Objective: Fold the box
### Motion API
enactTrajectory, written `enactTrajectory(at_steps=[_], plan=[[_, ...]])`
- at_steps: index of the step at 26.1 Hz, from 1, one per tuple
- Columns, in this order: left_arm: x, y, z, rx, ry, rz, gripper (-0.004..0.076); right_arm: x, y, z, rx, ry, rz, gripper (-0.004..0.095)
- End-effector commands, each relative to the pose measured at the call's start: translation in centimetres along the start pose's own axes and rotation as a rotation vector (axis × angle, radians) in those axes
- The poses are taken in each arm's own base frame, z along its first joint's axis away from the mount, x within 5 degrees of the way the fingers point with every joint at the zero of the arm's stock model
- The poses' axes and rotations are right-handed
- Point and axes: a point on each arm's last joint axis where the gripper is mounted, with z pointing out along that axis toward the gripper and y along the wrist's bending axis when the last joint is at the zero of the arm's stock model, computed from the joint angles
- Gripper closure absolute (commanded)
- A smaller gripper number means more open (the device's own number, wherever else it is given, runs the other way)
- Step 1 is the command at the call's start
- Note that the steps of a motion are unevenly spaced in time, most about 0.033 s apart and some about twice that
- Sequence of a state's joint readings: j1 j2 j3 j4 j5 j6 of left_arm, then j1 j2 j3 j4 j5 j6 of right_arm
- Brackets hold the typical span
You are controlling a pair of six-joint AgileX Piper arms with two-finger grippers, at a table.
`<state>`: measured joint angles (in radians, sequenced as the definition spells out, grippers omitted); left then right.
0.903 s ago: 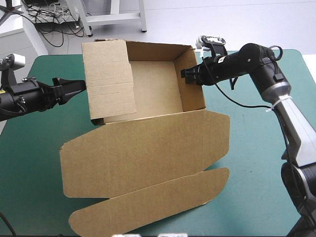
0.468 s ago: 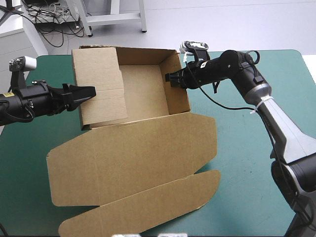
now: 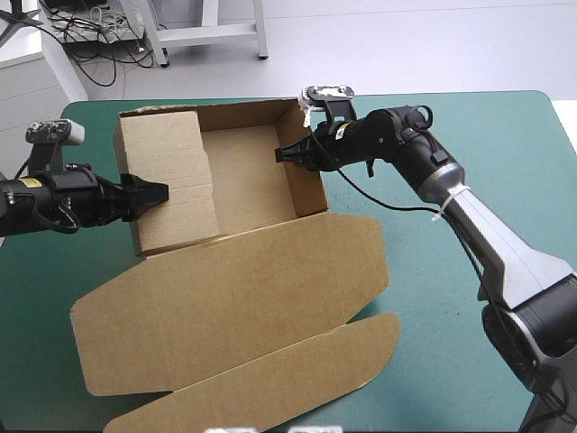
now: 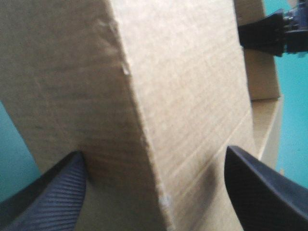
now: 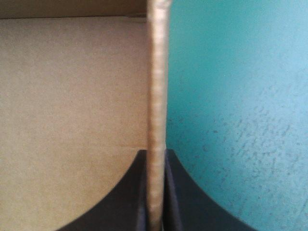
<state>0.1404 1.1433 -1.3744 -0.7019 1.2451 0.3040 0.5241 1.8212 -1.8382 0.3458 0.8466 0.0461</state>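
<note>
Gripper states first. The left gripper (image 3: 159, 191) is spread wide and straddles the outer corner of the left wall (image 3: 167, 185); I cannot tell whether the fingers press the board. The right gripper (image 3: 285, 153) is pinched nearly shut on the top edge of the right wall (image 3: 308, 185), with the board between its fingers.

Layout, from the robot outward:
- The box (image 3: 248, 167) sits left of centre on the teal-green surface (image 3: 433, 361).
- The tuck flap (image 3: 261, 383) and the lid panel (image 3: 225, 289) lie flat and open.
- Behind them is the tray. The right wall stands upright. The left wall's broad flap leans inward over the tray floor and does not look seated.
- The far wall (image 3: 243, 113) is raised.

Progress (judgement): the tray is mostly formed. The left flap is not yet pushed down and tucked, and the right wall is steadied only by the grip.
</note>
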Motion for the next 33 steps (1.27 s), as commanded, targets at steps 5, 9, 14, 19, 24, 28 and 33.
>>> enactTrajectory(at_steps=[5,9,14,19,24,28,33], plan=[[-0.3,-0.2,-0.4,-0.120,-0.035,-0.041,0.0169,-1.5,3.0,-2.8,-0.083,-0.164,0.061,0.0908],[-0.3,0.2,0.0,-0.165,-0.018,-0.077,0.0169,-1.5,3.1,-2.8,-0.086,-0.161,0.070,0.0908],[-0.3,0.9,0.4,-0.214,-0.001,-0.099,0.0203,-1.4,3.1,-2.8,-0.085,-0.148,0.070,0.0908],[-0.4,0.9,0.7,-0.213,-0.001,-0.090,0.0423,-1.3,3.0,-2.8,-0.082,-0.142,0.060,0.0908],[-0.6,0.2,1.6,-0.207,-0.004,-0.023,0.0581,-1.0,2.6,-2.7,-0.029,-0.109,0.016,0.0908],[-0.4,0.5,3.2,-0.343,0.083,0.109,0.0734,-0.9,2.5,-2.7,-0.019,-0.098,0.007,0.0908],[-0.4,0.4,5.1,-0.370,0.123,0.081,0.0734,-0.8,2.4,-2.7,-0.010,-0.084,-0.002,0.0908]])
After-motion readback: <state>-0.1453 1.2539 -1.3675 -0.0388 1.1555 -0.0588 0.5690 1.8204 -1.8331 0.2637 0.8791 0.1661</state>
